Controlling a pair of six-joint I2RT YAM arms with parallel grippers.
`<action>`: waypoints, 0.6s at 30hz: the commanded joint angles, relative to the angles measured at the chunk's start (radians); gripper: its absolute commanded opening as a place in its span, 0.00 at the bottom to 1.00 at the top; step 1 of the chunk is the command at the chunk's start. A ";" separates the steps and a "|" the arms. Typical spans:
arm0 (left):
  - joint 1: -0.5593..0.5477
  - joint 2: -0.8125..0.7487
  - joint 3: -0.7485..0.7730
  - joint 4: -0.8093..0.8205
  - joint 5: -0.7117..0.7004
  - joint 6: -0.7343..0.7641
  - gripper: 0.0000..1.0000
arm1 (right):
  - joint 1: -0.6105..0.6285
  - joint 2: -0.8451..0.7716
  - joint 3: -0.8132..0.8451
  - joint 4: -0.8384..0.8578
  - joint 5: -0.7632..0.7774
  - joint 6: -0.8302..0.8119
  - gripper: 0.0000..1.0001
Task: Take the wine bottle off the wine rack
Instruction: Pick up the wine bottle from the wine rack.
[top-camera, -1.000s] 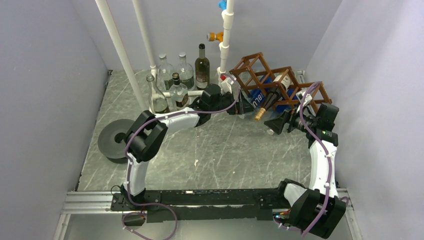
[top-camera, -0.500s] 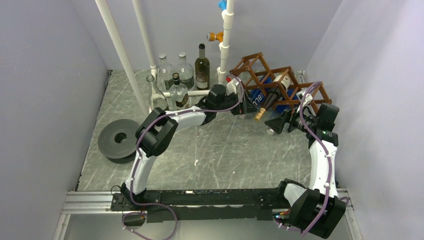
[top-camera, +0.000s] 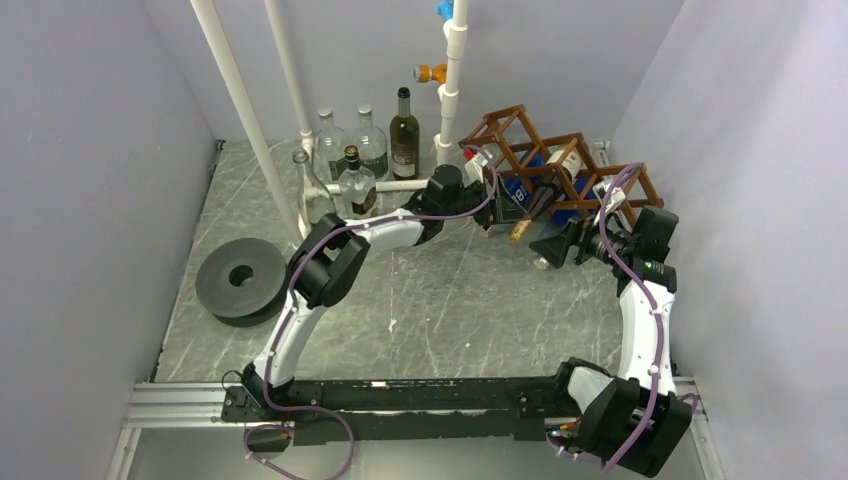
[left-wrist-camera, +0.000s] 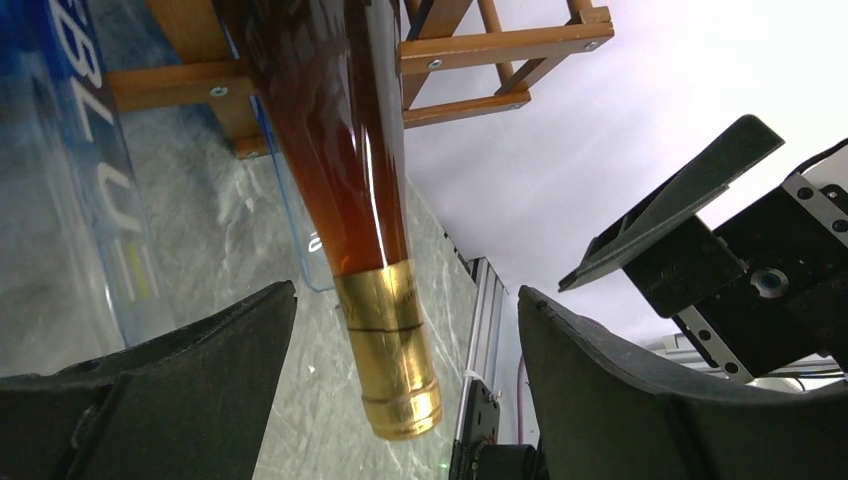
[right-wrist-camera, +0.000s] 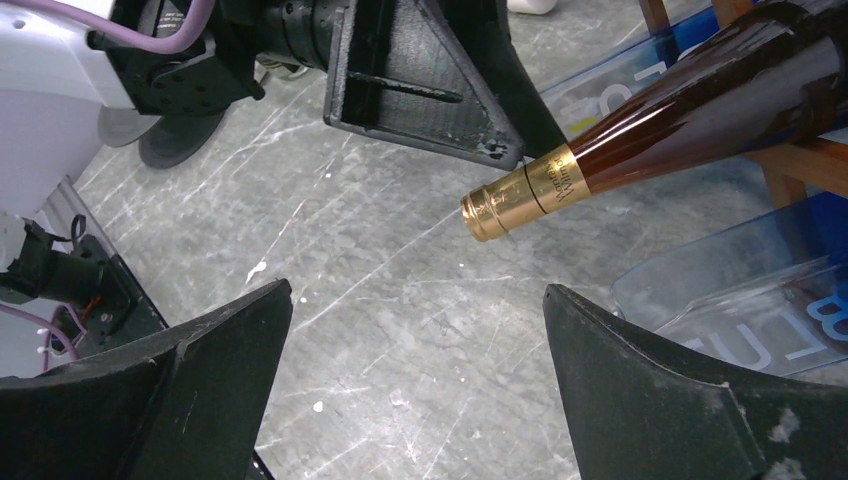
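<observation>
The wine bottle (left-wrist-camera: 352, 150) lay in a cell of the wine rack (left-wrist-camera: 500, 45) at the far right corner of the counter (top-camera: 450, 300). Its gold-capped neck stuck out over the counter. The left hand (left-wrist-camera: 400, 320) was released around that neck, with its fingers (left-wrist-camera: 180, 380) on either side and a gap to the glass on both. The right hand (right-wrist-camera: 416, 292) hung wide open just beside the bottle's mouth, holding nothing. The grip would probably hold best above the gold foil, where the neck widens, because smooth tapered glass could slide out of a pinch nearer the cap. The pull should follow the bottle's own line, or the body might catch a slat and drag the rack. The open right hand looked well placed to steady the neck. The rack also held a see-through blue container (right-wrist-camera: 760, 300) with white letters, just beside the bottle, and its contents could not be told. The wine bottle (top-camera: 568, 160) had a white label.
</observation>
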 joint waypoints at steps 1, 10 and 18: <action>-0.011 0.048 0.106 0.004 0.033 -0.020 0.86 | -0.006 -0.011 0.026 0.022 0.005 -0.009 1.00; -0.026 0.137 0.247 -0.072 0.054 -0.028 0.84 | -0.006 -0.013 0.029 0.019 0.006 -0.011 1.00; -0.040 0.193 0.334 -0.101 0.052 -0.043 0.81 | -0.006 -0.013 0.031 0.017 0.008 -0.013 1.00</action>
